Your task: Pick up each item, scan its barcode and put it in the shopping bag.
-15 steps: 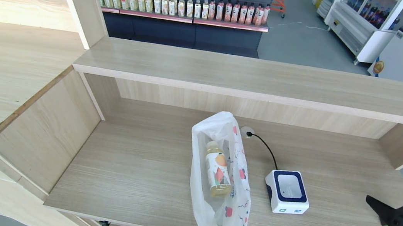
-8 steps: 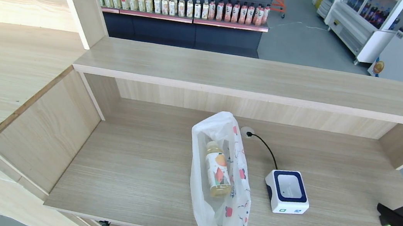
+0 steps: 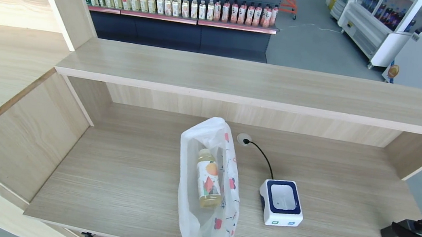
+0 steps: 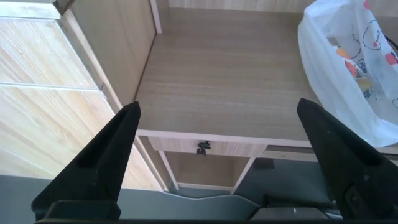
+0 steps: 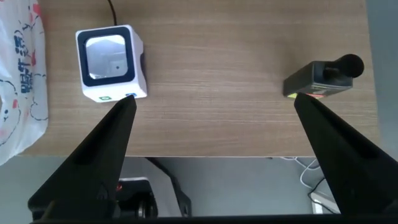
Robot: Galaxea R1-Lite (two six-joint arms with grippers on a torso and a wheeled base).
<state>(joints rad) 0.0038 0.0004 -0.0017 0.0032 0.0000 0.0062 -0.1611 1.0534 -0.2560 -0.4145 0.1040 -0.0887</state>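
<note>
One drink bottle [image 3: 207, 183] lies on its side inside the white shopping bag [image 3: 186, 213], with its cap toward the back edge of the table [image 3: 125, 180]. The bag has little red pictures on it. It lies near the middle of the table, and its bottom end hangs a bit over the front edge.

Just beside the bag, on the side toward the right edge, sits the white and blue barcode scanner [image 3: 281, 203]. Its black cable [image 3: 263, 158] runs to a round hole near the back edge.

The right pincer [image 5: 214, 102] hangs by the front edge, spread wide and holding nothing. A small dark thing with a round knob [image 5: 320, 78] lies near the front right corner.

The left pincer [image 4: 219, 104] is out past the front edge, toward the front left corner. It is spread wide too, with nothing in it.
</note>
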